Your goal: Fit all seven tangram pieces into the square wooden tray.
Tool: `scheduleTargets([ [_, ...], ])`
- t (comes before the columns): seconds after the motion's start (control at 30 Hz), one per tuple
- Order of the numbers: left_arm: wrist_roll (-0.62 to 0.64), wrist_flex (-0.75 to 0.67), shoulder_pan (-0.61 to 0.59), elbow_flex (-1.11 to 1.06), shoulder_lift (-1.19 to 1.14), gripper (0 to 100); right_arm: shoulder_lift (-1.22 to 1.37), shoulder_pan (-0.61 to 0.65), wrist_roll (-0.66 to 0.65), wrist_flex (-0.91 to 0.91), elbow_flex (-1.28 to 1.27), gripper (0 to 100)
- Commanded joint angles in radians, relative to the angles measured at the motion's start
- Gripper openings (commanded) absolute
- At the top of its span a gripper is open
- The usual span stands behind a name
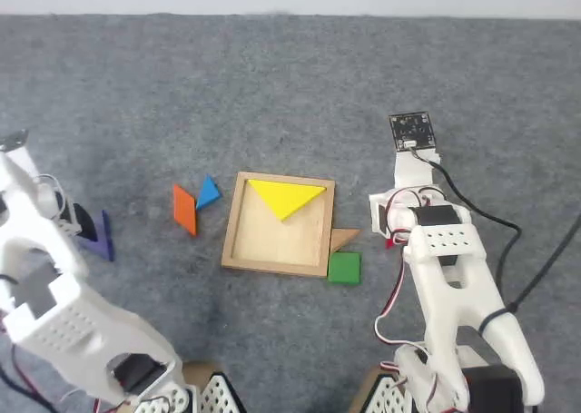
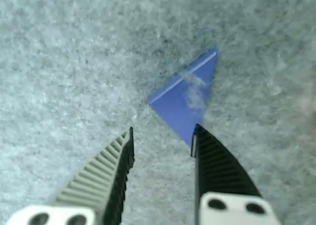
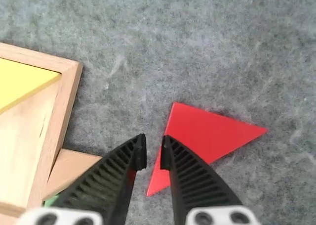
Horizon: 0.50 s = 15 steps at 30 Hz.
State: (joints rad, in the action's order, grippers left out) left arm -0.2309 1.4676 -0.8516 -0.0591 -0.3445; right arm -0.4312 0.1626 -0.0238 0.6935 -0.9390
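**Both end effectors low over triangles outside the tray**

The left end effector is partly open and holds nothing. One fingertip sits at the corner of a dark blue triangle, which lies flat on the grey counter. In the high view this triangle is at the far left of the frame, beside the left arm.

The right end effector is nearly closed, with only a narrow gap between its tips, and grips nothing. It is poised over one corner of a red triangle lying flat on the counter. In the high view a sliver of red shows just right of centre, under the right arm.

The wooden tray sits mid-frame. A yellow triangle lies inside against its upper edge. A tan triangle touches the tray's right side, and a green square sits at its lower right corner. To the tray's left lie an orange parallelogram and a small light blue triangle, close together.
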Motion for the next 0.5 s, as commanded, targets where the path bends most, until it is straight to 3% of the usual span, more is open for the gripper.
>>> scheduleTargets([
  [0.0, -0.020, -0.052, 0.005, -0.010, 0.012, 19, -0.054, -0.002, -0.012, 0.008, 0.008, 6.2],
  [0.27, -0.044, -0.114, 0.005, -0.074, 0.012, 31, -0.054, -0.002, -0.012, 0.008, 0.008, 6.2],
  [0.47, -0.069, -0.163, 0.017, -0.073, -0.029, 32, -0.054, -0.001, -0.012, 0.008, 0.008, 6.2],
])
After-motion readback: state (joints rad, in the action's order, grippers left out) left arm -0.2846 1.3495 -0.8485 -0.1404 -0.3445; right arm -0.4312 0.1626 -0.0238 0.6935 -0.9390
